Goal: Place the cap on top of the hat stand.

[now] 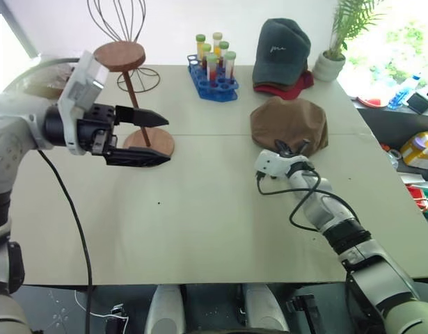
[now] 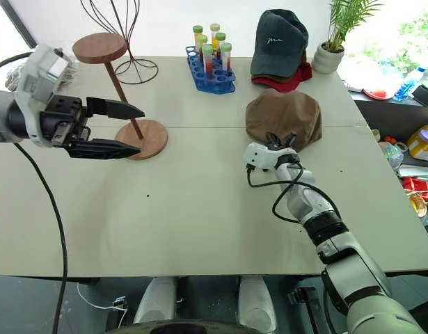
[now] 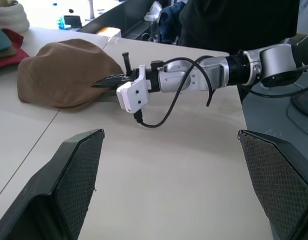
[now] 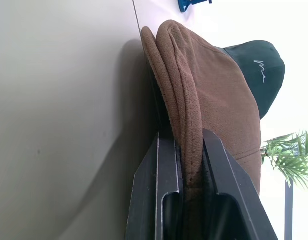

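**Right claw pinched on cap brim, cap not lifted yet**

Right gripper (image 2: 282,143) is clamped on the near edge of the cap (image 2: 283,117). The right wrist view shows the folded brim seam sandwiched between both fingers (image 4: 159,175), so it's a real grip on fabric. Approach is low and level along the table (image 1: 200,223), which makes sense: the brim is the only thin edge a two-finger claw can bite on a soft, wide cap.

Cap lies flat on the table, directly ahead of the claw, crown extending away toward the dark grey baseball cap (image 1: 281,49).

Left gripper (image 1: 140,136) hangs wide open, holding nothing, just in front of the hat stand (image 1: 120,56). Likely parked there to steady the stand or help seat the cap. Stand top is bare, well apart from the cap.
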